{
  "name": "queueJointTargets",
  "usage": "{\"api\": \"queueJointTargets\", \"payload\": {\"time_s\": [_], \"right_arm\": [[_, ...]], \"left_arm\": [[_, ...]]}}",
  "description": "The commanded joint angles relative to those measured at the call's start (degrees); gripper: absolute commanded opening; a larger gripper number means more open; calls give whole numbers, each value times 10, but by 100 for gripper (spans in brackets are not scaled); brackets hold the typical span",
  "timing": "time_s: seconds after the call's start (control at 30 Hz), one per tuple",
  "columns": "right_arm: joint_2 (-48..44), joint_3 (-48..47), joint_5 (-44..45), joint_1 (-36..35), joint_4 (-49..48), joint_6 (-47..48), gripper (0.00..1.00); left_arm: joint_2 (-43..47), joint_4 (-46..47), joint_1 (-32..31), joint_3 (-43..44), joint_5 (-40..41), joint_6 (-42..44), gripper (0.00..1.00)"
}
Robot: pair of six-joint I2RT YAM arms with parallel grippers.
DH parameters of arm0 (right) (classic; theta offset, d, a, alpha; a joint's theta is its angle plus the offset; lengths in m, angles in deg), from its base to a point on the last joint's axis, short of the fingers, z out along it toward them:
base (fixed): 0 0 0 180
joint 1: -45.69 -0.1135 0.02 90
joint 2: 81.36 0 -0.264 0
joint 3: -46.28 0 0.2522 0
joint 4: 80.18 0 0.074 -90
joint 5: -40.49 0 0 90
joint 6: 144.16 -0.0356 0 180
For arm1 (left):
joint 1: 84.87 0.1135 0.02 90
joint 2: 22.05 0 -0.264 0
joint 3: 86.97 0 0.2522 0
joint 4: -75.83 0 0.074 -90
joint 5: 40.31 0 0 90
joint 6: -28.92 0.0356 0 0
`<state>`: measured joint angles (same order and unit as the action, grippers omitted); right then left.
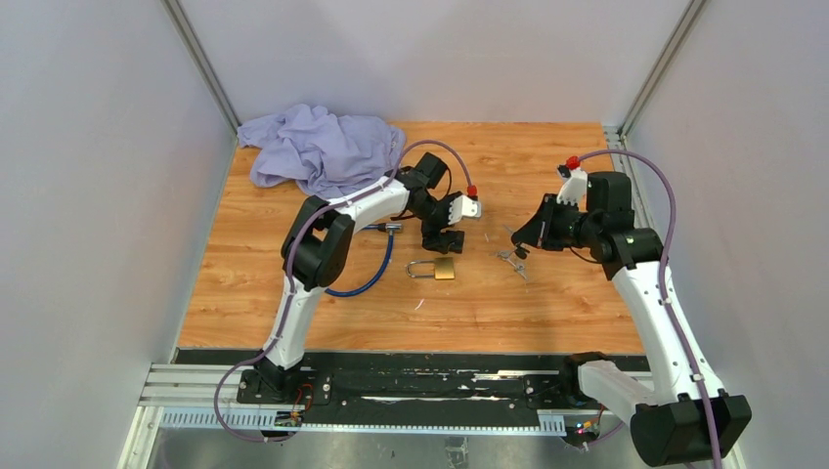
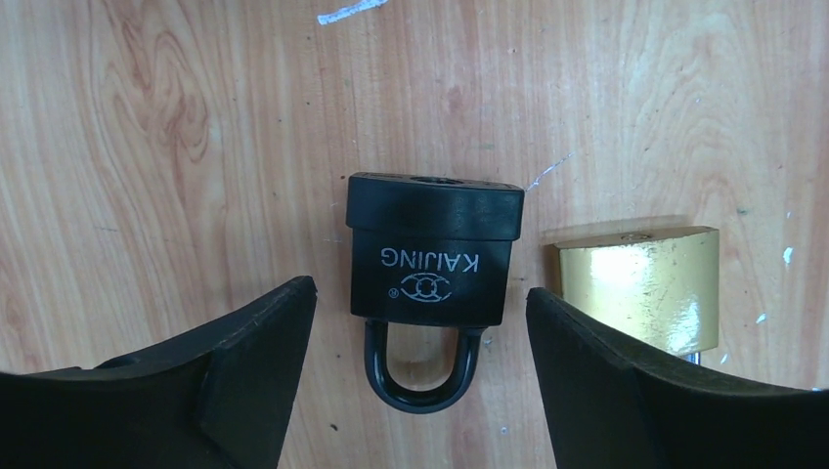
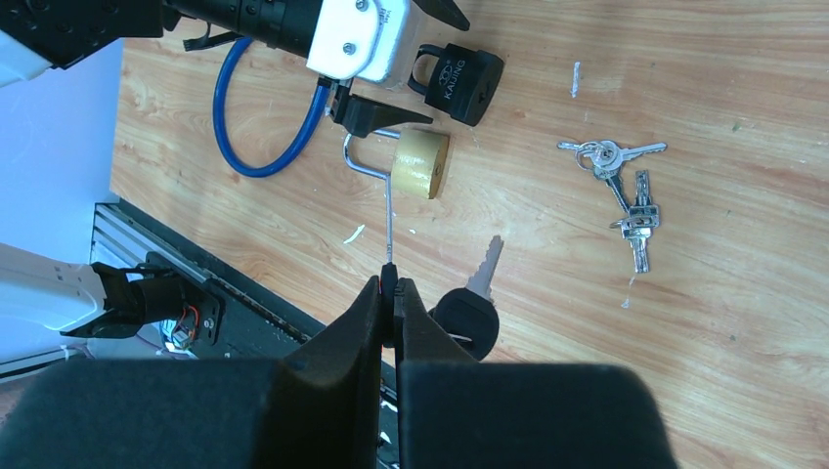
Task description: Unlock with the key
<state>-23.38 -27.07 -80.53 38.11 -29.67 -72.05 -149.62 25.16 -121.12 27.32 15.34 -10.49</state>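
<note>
My right gripper (image 3: 392, 285) is pinched closed. The black-headed key (image 3: 471, 311), its silver blade pointing away, sits just beside my fingertips; I cannot tell whether it is held. Farther off, my left gripper (image 2: 420, 295) is spread wide around the black padlock (image 2: 432, 254) without touching it. The padlock is lettered KAIJING, its shackle points toward my palm, and a brass padlock (image 2: 635, 283) lies beside it.
</note>
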Motion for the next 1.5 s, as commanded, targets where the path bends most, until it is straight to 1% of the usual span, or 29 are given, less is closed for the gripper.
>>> {"api": "queueJointTargets", "payload": {"time_s": [0.0,0.1,0.2,0.3,0.43,0.5,0.57,0.6,0.73,0.77,0.83,0.9,0.93,0.97,1.0,1.07,1.17,1.2,1.23,1.27,1.37,1.47], "right_arm": [[0,-23,-20,14,8,9,1],[1,-26,-26,14,9,8,1],[-3,-30,-29,15,9,7,1],[-3,-31,-31,16,13,8,1],[-6,-30,-33,16,15,6,1],[-8,-31,-33,16,14,5,1],[-10,-32,-32,16,16,6,1],[-10,-31,-34,17,17,6,0],[-10,-34,-36,17,18,5,0],[-10,-36,-36,17,18,5,1],[-11,-37,-35,17,19,5,1],[-11,-37,-35,17,19,4,0],[-12,-37,-35,17,20,5,0],[-13,-38,-34,18,21,4,1],[-15,-37,-33,18,21,3,1],[-16,-39,-32,19,22,3,1],[-21,-42,-32,20,24,1,1],[-22,-45,-31,20,25,0,1],[-24,-47,-31,20,26,-1,1],[-25,-48,-30,21,26,-2,1],[-32,-50,-31,21,26,-3,1],[-38,-48,-33,21,23,-6,1]], "left_arm": [[-16,2,-7,15,-16,14,81],[-21,-8,-7,26,-20,21,73],[-24,-10,-7,29,-19,22,67],[-23,-11,-9,29,-15,24,64],[-23,-10,-15,25,-7,42,55],[-24,-10,-18,25,0,47,54],[-24,-10,-21,25,6,51,55],[-24,-10,-23,24,8,54,58],[-22,0,-28,18,18,52,76],[-22,2,-29,17,20,53,79],[-21,3,-31,16,23,55,82],[-21,3,-32,15,25,55,82],[-21,4,-32,15,25,56,79],[-22,3,-32,14,25,57,75],[-20,4,-32,12,23,58,70],[-13,6,-32,3,22,63,56],[20,15,-31,-19,36,72,21],[35,19,-29,-26,41,74,13],[51,20,-25,-32,45,73,9],[69,17,-21,-35,48,73,7],[127,-6,1,-33,39,74,5],[190,-42,33,-19,6,83,3]]}}
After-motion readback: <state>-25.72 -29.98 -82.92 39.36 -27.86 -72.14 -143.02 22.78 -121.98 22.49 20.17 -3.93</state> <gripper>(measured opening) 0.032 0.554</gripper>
